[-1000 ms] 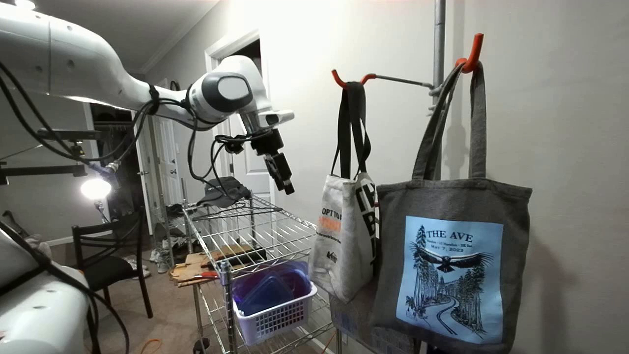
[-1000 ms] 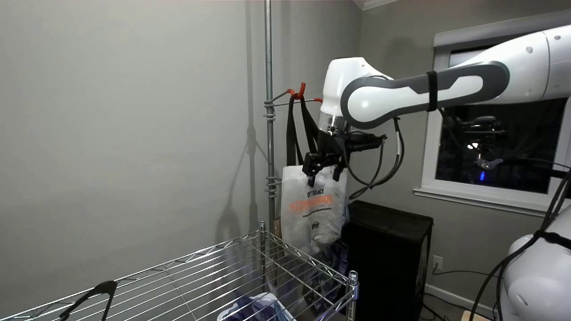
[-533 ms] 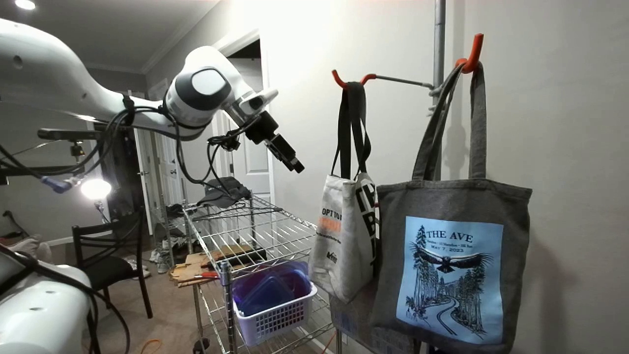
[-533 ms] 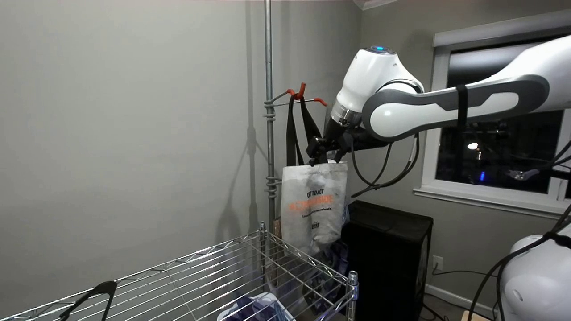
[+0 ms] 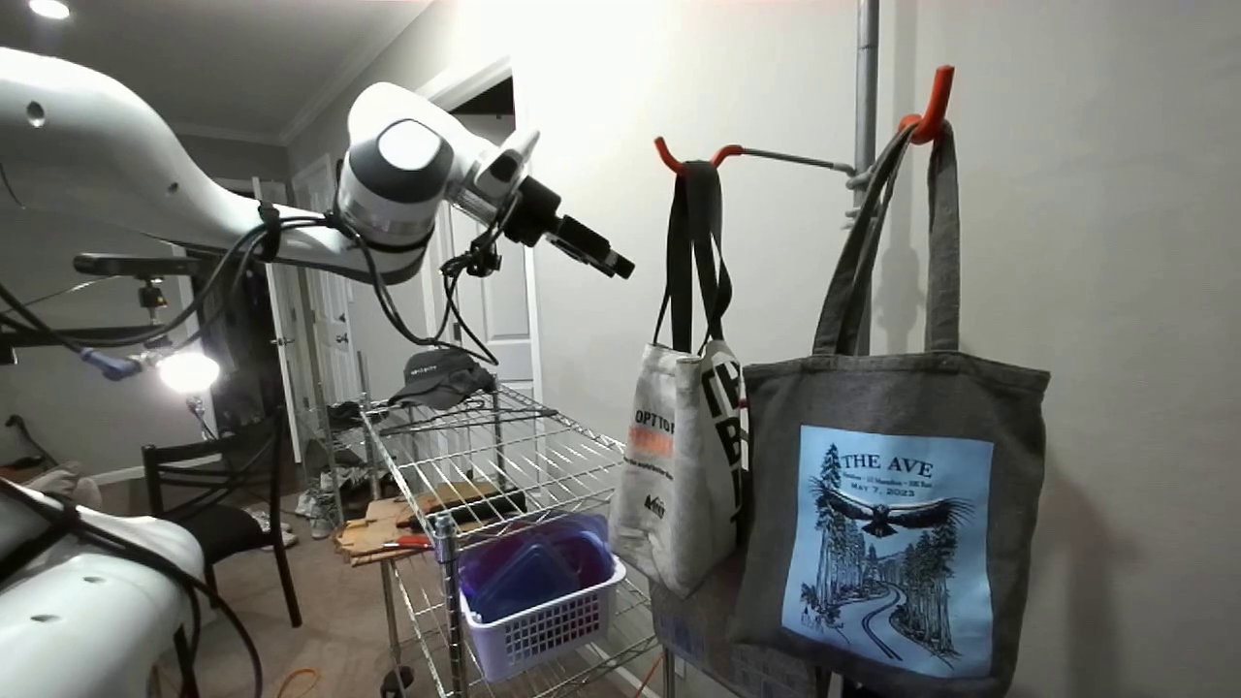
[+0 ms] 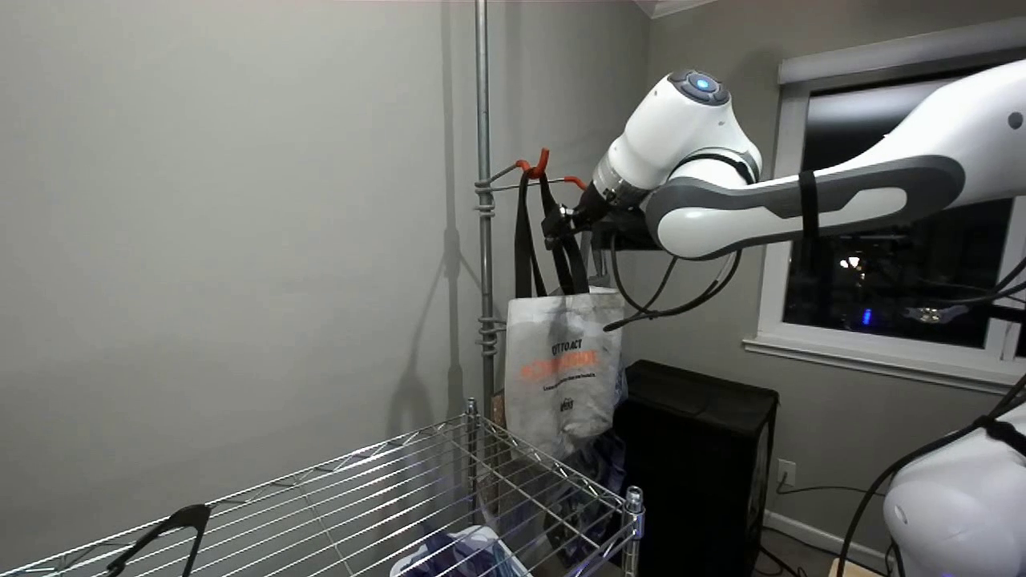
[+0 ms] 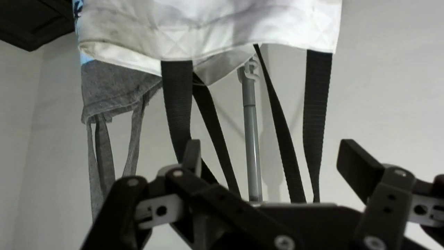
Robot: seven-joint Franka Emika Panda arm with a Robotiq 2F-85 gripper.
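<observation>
One white tote hangs — straps just beyond the claw

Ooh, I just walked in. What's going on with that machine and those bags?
A white robot arm holds its gripper up beside the black straps of an off-white tote bag, which hangs from a red-tipped hook. The gripper is open and holds nothing; an exterior view shows a gap between it and the straps. A dark grey tote bag hangs from another hook nearby, and a wire rack stands lower down.
</observation>
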